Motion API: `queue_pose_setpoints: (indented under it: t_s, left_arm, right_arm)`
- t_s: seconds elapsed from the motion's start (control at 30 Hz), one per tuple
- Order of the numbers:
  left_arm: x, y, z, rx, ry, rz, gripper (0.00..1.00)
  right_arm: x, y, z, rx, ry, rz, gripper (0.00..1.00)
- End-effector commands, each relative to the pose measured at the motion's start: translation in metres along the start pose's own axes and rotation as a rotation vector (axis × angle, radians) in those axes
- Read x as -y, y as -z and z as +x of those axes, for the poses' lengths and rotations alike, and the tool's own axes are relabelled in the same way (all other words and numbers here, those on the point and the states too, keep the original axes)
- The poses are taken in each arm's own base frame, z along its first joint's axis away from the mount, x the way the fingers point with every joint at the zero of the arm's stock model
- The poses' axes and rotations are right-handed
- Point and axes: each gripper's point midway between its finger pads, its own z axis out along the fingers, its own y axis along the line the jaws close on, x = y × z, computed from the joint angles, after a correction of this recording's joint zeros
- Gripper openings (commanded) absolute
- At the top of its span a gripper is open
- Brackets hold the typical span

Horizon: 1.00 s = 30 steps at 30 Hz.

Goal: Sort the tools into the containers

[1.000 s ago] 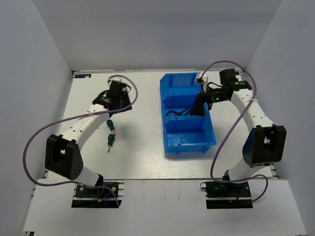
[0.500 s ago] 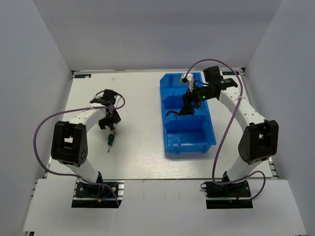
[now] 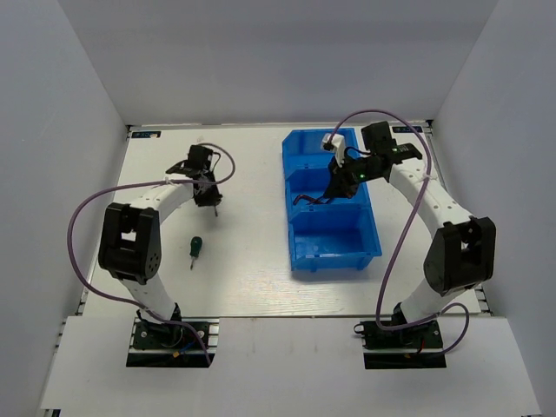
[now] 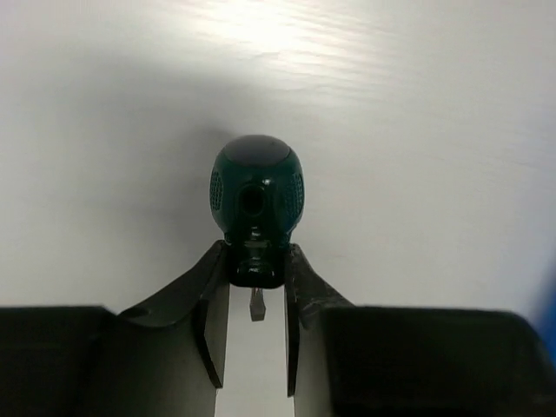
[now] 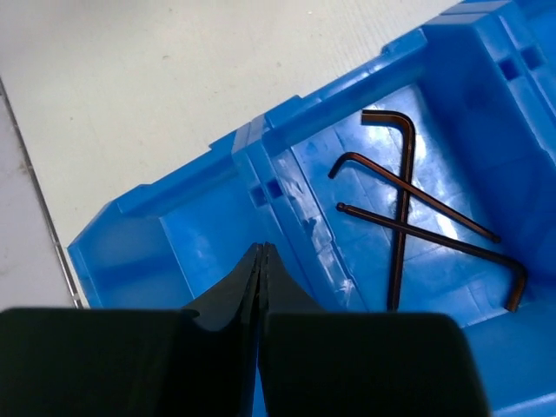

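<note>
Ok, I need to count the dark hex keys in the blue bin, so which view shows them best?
The right wrist view: three dark brown L-shaped hex keys lie crossed, unobstructed, in the bright blue plastic bin. The top external view shows only small dark lines by the right claw; the left wrist view, none.

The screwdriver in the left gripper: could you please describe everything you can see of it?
The screwdriver has a dark green, glossy, plastic-looking bulb handle with dimpled grip patches and a round hole. The left gripper clamps its narrow neck between both black fingers; a bit of metal shaft shows between them. The handle points away from the wrist, over the white table; whether it touches the table is unclear.
</note>
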Motion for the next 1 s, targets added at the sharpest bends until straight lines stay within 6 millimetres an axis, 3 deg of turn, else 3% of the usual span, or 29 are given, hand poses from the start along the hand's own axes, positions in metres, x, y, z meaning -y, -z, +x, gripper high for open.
queue_pose_setpoints:
  t_s: [0.0, 0.07, 0.1, 0.13, 0.17, 0.2, 0.33, 0.37, 0.43, 0.5, 0.53, 0.6, 0.63, 0.67, 0.7, 0.73, 0.77, 0.83, 0.97]
  left_arm:
    - [0.112, 0.066, -0.047, 0.195, -0.214, 0.564, 0.0]
    - [0.158, 0.084, -0.034, 0.168, -0.349, 0.828, 0.0]
    - [0.195, 0.119, -0.016, 0.134, -0.457, 1.088, 0.0]
    - [0.21, 0.13, -0.003, 0.113, -0.523, 1.201, 0.0]
    - [0.222, 0.13, 0.012, 0.068, -0.561, 1.264, 0.0]
    - [0.239, 0.149, 0.03, 0.043, -0.635, 1.371, 0.0]
    - [0.255, 0.174, 0.06, 0.069, -0.787, 1.489, 0.0]
    - [0.253, 0.176, 0.068, 0.074, -0.805, 1.495, 0.0]
    - [0.254, 0.197, 0.076, 0.12, -0.859, 1.539, 0.0]
    - [0.251, 0.2, 0.082, 0.14, -0.895, 1.545, 0.0]
    - [0.253, 0.205, 0.095, 0.106, -0.914, 1.566, 0.0]
    - [0.253, 0.198, 0.106, 0.07, -0.927, 1.553, 0.0]
    - [0.253, 0.193, 0.112, 0.028, -0.926, 1.537, 0.0]
    - [0.258, 0.188, 0.116, 0.013, -0.927, 1.51, 0.04]
    - [0.261, 0.175, 0.124, -0.024, -0.932, 1.49, 0.27]
    - [0.262, 0.172, 0.129, -0.047, -0.932, 1.475, 0.37]
    - [0.268, 0.169, 0.132, -0.041, -0.943, 1.452, 0.48]
    - [0.271, 0.166, 0.134, -0.045, -0.948, 1.446, 0.59]
    - [0.277, 0.163, 0.136, -0.04, -0.959, 1.403, 0.61]
  right_arm:
    - [0.004, 0.015, -0.008, 0.025, 0.024, 0.065, 0.0]
    - [0.012, 0.018, -0.009, 0.028, 0.01, 0.104, 0.0]
    - [0.019, 0.021, -0.01, 0.024, -0.002, 0.148, 0.0]
    - [0.025, 0.024, -0.01, 0.028, -0.007, 0.172, 0.0]
    - [0.029, 0.026, -0.013, 0.035, -0.01, 0.191, 0.0]
    - [0.034, 0.03, -0.015, 0.034, -0.01, 0.219, 0.0]
    - [0.049, 0.047, -0.014, 0.056, -0.027, 0.277, 0.0]
    - [0.051, 0.049, -0.014, 0.062, -0.023, 0.288, 0.0]
    - [0.056, 0.057, -0.015, 0.079, -0.022, 0.317, 0.0]
    - [0.061, 0.062, -0.011, 0.088, -0.032, 0.332, 0.0]
    - [0.062, 0.064, -0.011, 0.096, -0.027, 0.338, 0.0]
    - [0.065, 0.067, -0.01, 0.104, -0.035, 0.342, 0.0]
    - [0.062, 0.064, -0.011, 0.109, -0.034, 0.317, 0.13]
    - [0.063, 0.068, -0.014, 0.119, -0.029, 0.314, 0.36]
    - [0.059, 0.066, -0.017, 0.129, -0.011, 0.284, 0.5]
    - [0.055, 0.065, -0.017, 0.126, 0.004, 0.265, 0.62]
    - [0.044, 0.066, -0.026, 0.159, 0.023, 0.206, 0.88]
    - [0.032, 0.062, -0.031, 0.165, 0.053, 0.155, 0.91]
    - [0.013, 0.066, -0.049, 0.242, 0.122, 0.059, 0.91]
